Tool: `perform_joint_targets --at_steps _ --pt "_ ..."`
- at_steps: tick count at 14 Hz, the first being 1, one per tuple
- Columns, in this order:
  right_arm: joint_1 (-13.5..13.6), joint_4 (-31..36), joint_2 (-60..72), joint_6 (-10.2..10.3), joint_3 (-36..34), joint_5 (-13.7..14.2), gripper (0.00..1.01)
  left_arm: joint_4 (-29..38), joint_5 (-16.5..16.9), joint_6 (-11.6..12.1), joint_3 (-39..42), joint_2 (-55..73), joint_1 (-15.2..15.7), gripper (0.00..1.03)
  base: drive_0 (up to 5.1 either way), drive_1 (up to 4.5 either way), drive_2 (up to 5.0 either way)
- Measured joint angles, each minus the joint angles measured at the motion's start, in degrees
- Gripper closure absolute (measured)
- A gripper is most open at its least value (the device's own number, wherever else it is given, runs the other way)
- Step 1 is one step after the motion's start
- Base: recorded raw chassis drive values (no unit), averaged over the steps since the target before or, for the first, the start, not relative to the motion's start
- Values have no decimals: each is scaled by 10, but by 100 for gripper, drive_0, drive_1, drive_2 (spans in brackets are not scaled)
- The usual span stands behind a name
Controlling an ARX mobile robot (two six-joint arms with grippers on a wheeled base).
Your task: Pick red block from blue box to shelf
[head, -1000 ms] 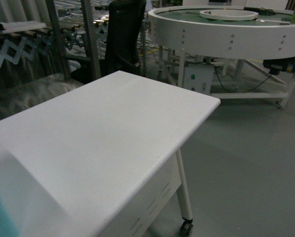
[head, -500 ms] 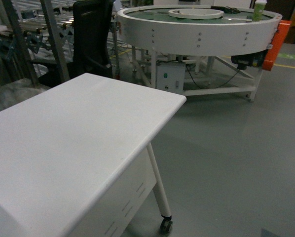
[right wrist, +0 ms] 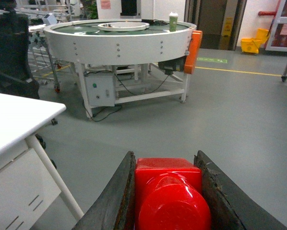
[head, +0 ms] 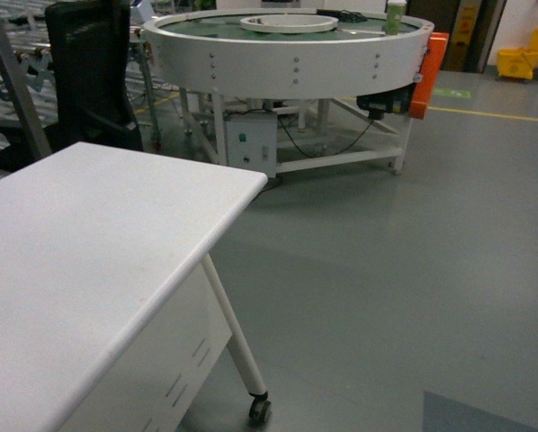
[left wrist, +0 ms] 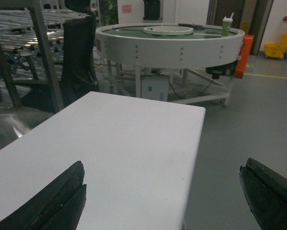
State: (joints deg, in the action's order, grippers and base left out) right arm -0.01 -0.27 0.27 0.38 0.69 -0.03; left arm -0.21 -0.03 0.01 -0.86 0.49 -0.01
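The red block (right wrist: 168, 191) shows in the right wrist view, its round stud facing the camera. My right gripper (right wrist: 165, 154) is shut on it, one dark finger pressed to each side, above the grey floor. My left gripper (left wrist: 163, 164) is open, its fingers wide apart over the white table (left wrist: 110, 143) with nothing between them. Neither gripper shows in the head view. The blue box is out of view. A metal rack of posts and rails (left wrist: 40, 52) stands at the far left; I cannot tell whether it is the shelf.
The white table (head: 89, 252) on castors fills the head view's left. Behind it stand a black chair (head: 89, 72) and a big round white conveyor (head: 287, 54) with an orange panel (head: 428, 76). A yellow mop bucket (head: 530, 54) stands far right. Grey floor (head: 413, 270) stretches to the right.
The head view has swung to the right: table, chair and round conveyor slid left in the frame. The turquoise corner at the lower left has dropped out of view.
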Motion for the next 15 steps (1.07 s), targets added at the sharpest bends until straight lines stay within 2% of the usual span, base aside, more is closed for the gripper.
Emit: perform_joint_targets --at_steps 15 --pt "0 0 0 0 0 0 73 0 0 0 0 0 0 5 -163 -163 -163"
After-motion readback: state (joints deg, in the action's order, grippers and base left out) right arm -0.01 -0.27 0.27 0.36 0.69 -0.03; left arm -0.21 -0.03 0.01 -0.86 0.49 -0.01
